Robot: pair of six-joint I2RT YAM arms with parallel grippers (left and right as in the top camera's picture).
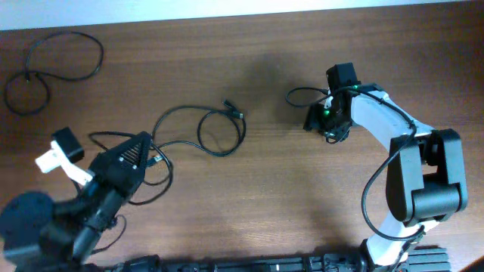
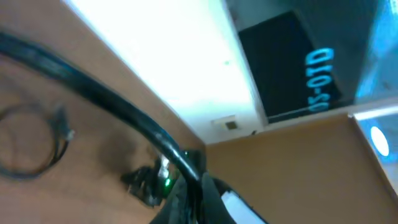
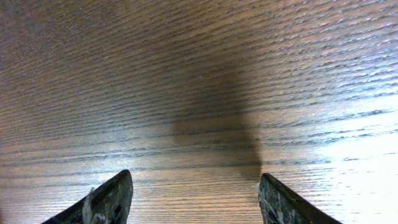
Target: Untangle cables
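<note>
Black cable (image 1: 189, 108) runs crosswise, plug (image 1: 233, 111) pointing right

Black cables (image 1: 189, 109), brown wood-grain table (image 1: 287, 189), white-and-black right arm (image 1: 376, 113).

Table (image 1: 302, 204) lies open centre-right; cables (image 1: 200, 132) clutter its left half.
</note>
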